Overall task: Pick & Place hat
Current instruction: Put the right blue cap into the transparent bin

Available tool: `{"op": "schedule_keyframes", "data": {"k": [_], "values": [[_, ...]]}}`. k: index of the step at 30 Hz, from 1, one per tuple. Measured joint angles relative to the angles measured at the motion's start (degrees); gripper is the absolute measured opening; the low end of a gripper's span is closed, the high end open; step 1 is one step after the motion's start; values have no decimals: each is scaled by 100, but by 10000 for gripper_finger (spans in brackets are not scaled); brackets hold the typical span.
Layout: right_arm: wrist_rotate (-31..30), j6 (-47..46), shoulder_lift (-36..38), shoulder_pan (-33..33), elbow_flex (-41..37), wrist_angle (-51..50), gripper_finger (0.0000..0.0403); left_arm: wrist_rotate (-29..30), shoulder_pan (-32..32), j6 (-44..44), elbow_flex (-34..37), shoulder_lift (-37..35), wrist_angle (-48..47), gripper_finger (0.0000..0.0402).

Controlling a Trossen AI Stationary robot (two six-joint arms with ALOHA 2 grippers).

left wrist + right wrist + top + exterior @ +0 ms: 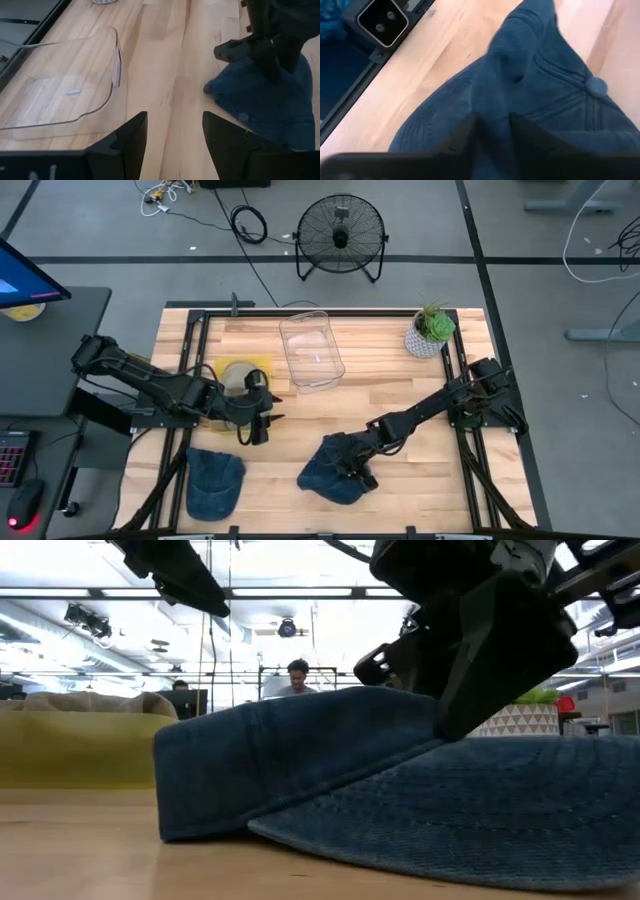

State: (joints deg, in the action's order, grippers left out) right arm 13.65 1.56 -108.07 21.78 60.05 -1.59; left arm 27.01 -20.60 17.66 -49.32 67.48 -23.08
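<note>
A blue denim hat (332, 472) lies on the near middle of the table, with my right gripper (352, 463) down on its crown and shut on the cloth. The low view shows the hat (300, 765) close up, its brim (470, 830) flat on the wood. My left gripper (258, 420) hovers open left of it and touches nothing; its wrist view shows the open fingers (131, 137) and the hat (260, 105) beyond. A second blue hat (213, 480) lies at the near left corner. A square yellow item with a round one on it rests under the left arm. My right gripper (492, 132) pinches a raised fold of the crown (495, 100) between its two fingers, a little away from the top button (596, 86). The fingers come from above, slanting in from the table's right. The hat's brim and lower edge stay on the table.
A clear plastic container (312, 350) stands at the far middle of the table, also seen in the left wrist view (65, 85). A potted plant (431, 332) sits at the far right corner. Black frame rails (468, 450) run along both table sides. A fan (341, 235) stands on the floor beyond.
</note>
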Motion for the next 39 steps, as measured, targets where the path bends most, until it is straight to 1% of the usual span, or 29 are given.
{"op": "schedule_keyframes", "data": {"k": [3,4,5,6,8,11,14,17,19,21,22,23,26,29,31,35,36,39], "values": [[85,-99,59,4,0,-49,39,2,-2,2,13,0,-52,195],[95,-264,104,3,0,-74,22,1,0,8,27,0,-81,195],[57,-443,157,2,0,-99,14,1,0,10,57,0,-87,195],[-21,-664,225,2,-2,-116,13,1,0,10,92,0,-83,195],[-282,-986,413,2,-7,-232,26,6,2,-1,173,0,-88,195],[-683,-1116,858,0,-6,-433,34,9,2,14,295,0,-94,195],[-1575,-923,1404,-53,-2,-810,22,15,2,14,377,0,-80,195],[-2818,-441,2029,-167,-2,-1110,9,21,2,14,400,0,-79,195],[-3880,79,2380,-239,0,-1121,9,21,2,15,400,0,-36,195],[-4963,703,2618,-367,0,-910,14,22,2,10,400,0,-12,195],[-5316,1069,2691,-456,4,-736,15,21,11,-16,400,0,3,195],[-5462,1494,2758,-570,7,-574,15,25,15,-25,400,1,18,195],[-5490,2676,2760,-950,8,0,12,32,17,-28,400,0,77,195],[-5456,3350,2543,-1406,9,693,10,32,17,-30,400,0,151,195],[-5319,3572,2328,-1722,9,1021,9,32,15,-34,400,0,228,195],[-4331,3645,1763,-2288,9,1622,9,32,17,-32,400,1,278,195],[-4163,3642,1595,-2389,9,1803,8,32,17,-32,400,0,277,195],[-4026,3802,1084,-2584,9,2153,8,32,17,-32,400,0,274,195]]}}
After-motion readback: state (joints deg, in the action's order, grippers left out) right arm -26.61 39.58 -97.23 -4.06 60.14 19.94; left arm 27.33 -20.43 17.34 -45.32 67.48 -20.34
